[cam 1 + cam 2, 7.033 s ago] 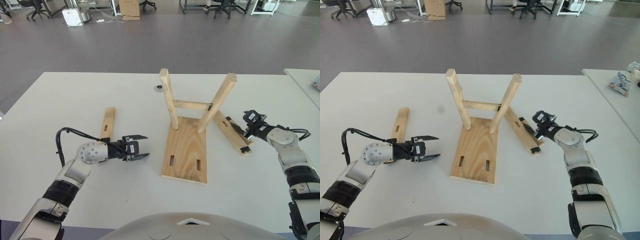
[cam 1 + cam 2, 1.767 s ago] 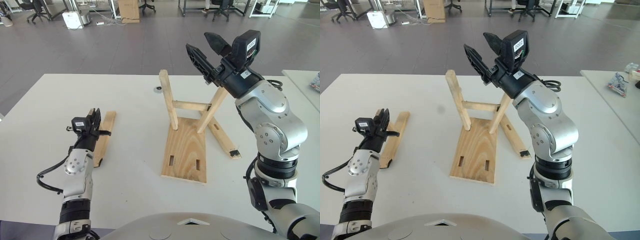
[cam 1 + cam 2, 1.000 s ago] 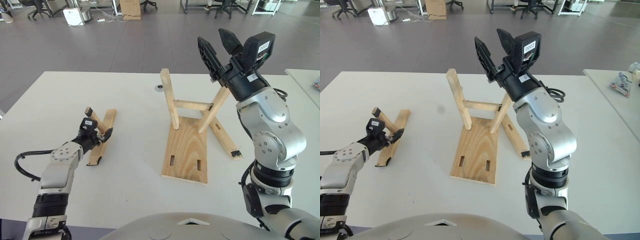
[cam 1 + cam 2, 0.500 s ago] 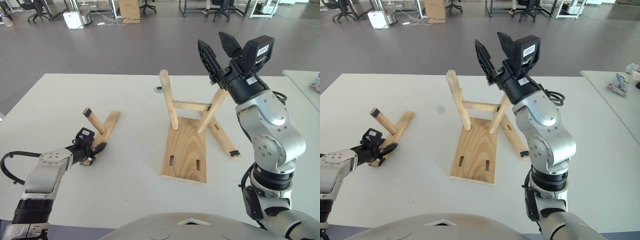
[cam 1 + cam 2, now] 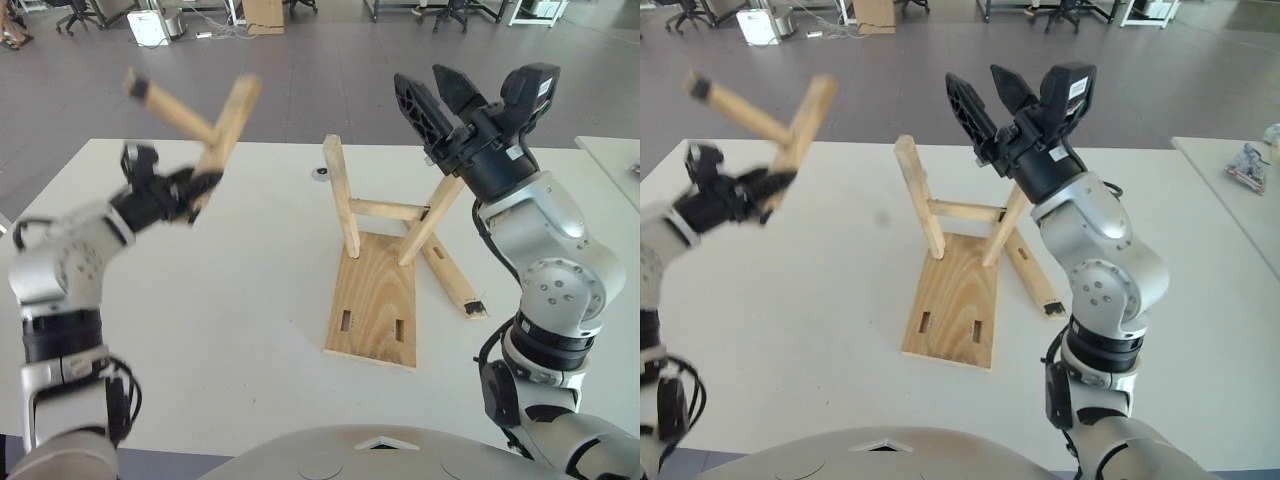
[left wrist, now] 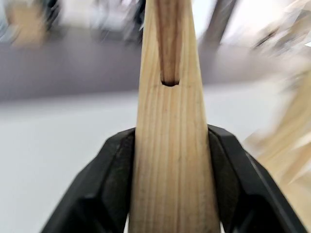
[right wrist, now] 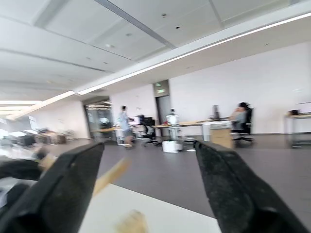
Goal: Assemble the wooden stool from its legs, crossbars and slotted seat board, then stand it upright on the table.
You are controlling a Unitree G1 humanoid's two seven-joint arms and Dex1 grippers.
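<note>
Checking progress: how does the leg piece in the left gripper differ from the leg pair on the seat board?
The held leg piece is airborne, clamped in the left gripper; the leg pair stands on the seat board. The held leg piece is one leg with a free-ended crossbar; the leg pair has two legs bridged by one. Both are pale wood.

The flat wooden slotted seat board [image 5: 372,300] lies at the middle of the white table [image 5: 250,330]. At its far end stand the left square wooden leg [image 5: 340,197] and the right square wooden leg [image 5: 432,222], both tilted, with the thin wooden crossbar [image 5: 385,210] between them. A loose wooden leg [image 5: 452,280] lies just right of the board. A small dark round fitting [image 5: 319,174] lies beyond the left leg. The left gripper [image 5: 195,188] clamps a wooden leg-and-bar piece [image 5: 228,122] above the table's far left. The right gripper [image 5: 437,100], spread, hangs above the right leg's top.
</note>
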